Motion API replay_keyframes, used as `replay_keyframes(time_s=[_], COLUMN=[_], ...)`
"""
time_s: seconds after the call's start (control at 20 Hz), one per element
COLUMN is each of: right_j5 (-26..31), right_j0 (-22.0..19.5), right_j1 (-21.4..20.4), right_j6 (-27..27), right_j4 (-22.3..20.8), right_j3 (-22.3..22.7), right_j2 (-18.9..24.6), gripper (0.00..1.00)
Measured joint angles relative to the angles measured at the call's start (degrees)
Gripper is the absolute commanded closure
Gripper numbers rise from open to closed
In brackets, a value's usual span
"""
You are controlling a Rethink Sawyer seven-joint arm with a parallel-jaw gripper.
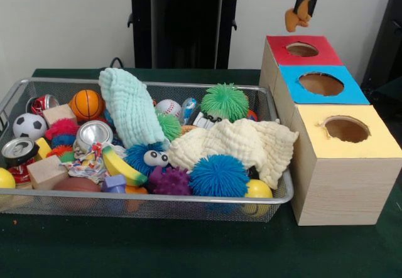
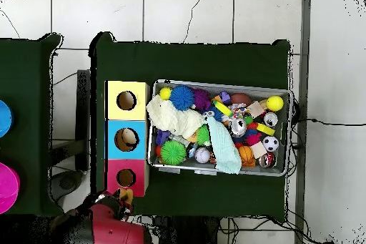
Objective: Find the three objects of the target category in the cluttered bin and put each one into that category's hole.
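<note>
I have the gripper [image 1: 300, 13] up above the wooden box [image 1: 339, 184], closed on a small tan-orange toy figure [image 1: 296, 16] that hangs from the fingertips just behind and above the red-surround hole [image 1: 302, 49]. In the overhead view the figure [image 2: 126, 196] shows at the arm's tip, beside the red end of the box rather than squarely over the hole [image 2: 126, 177].

By my reckoning the figure is light and rigid, moulded plastic or rubber with a smooth skin, so a pinch across its narrow body is the hold to trust; a grip on a limb would let it swivel. It should drop cleanly through, since it looks smaller than the opening.

Counting: one figure in hand, and I cannot pick out the other two for certain in the wire mesh bin [image 1: 188, 201] (a bit of orange peeks beside the cream cloth [image 1: 245, 146], too buried to name). The box has three holes: red, blue [image 1: 321, 83] and yellow [image 1: 346, 128]. In the bin I count two cloths, the cream one and a pale green one [image 1: 130, 105], three drink cans [image 1: 94, 133], one basketball [image 1: 86, 104], one soccer ball [image 1: 29, 126], one baseball [image 1: 168, 108], and several spiky balls.
</note>
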Motion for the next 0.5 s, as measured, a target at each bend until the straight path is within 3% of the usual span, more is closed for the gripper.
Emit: replay_keyframes(time_s=[0.5], right_j5=[-0.02], right_j0=[-5.13], right_j1=[3.05], right_j6=[0.00], right_j4=[-0.02], right_j3=[-6.20], right_j2=[0.45], gripper=[1.00])
